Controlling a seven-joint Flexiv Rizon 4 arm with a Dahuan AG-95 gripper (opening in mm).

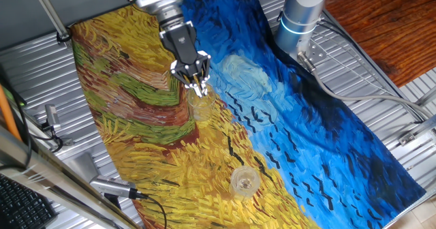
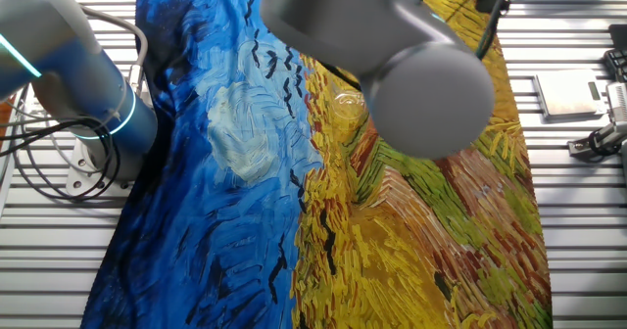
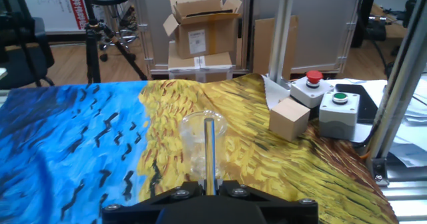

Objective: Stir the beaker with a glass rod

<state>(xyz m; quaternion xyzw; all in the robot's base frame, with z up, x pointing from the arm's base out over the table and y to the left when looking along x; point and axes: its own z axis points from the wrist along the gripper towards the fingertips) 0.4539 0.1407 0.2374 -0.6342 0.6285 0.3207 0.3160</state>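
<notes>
Gripper [image 1: 198, 86] closed on the glass rod [image 3: 209, 154], gripped at its upper end. Rod's long axis runs straight out along the fingers. Beaker [image 3: 202, 144] stands directly beyond the fingertips, upright; rod's far end looks inside its rim.

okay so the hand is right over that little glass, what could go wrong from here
1. The small clear glass beaker stands loose on the wrinkled painted cloth; a sideways push from the thin clear glass rod could tip it.
2. The rod, pinched in the hand, is barely visible and could slip or snap against the rim.
</notes>
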